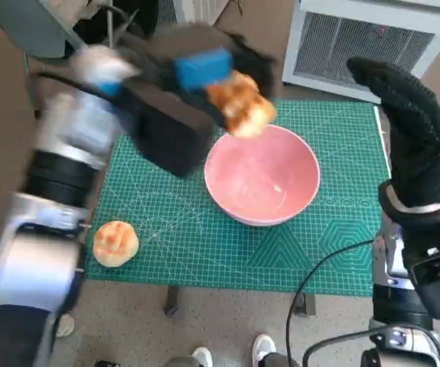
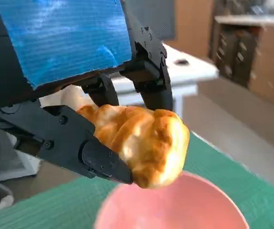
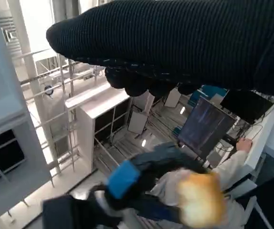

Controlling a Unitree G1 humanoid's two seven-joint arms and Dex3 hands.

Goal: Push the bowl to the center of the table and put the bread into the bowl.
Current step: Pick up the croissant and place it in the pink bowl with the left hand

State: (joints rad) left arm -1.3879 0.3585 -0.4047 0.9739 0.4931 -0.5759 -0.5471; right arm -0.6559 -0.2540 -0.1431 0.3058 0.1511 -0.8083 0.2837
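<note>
A pink bowl (image 1: 264, 177) stands near the middle of the green cutting mat (image 1: 334, 237). My left hand (image 1: 197, 84) holds a golden bread roll (image 1: 240, 105) in the air above the bowl's far left rim; the left wrist view shows the roll (image 2: 144, 143) pinched between black fingers (image 2: 79, 143) just over the bowl (image 2: 175, 207). A second round bread roll (image 1: 115, 243) lies on the mat's near left corner. My right hand (image 1: 407, 130) is raised at the right of the bowl, fingers straight, holding nothing. In the right wrist view the glove (image 3: 184, 43) spans the top, with the left hand (image 3: 127, 186) and roll (image 3: 199, 198) blurred below.
The mat covers a small table whose near edge runs along (image 1: 204, 279). A white slatted unit (image 1: 357, 46) stands behind the table at the right. Feet of a person (image 1: 262, 348) show on the floor in front. A person sits at a desk in the right wrist view (image 3: 232, 162).
</note>
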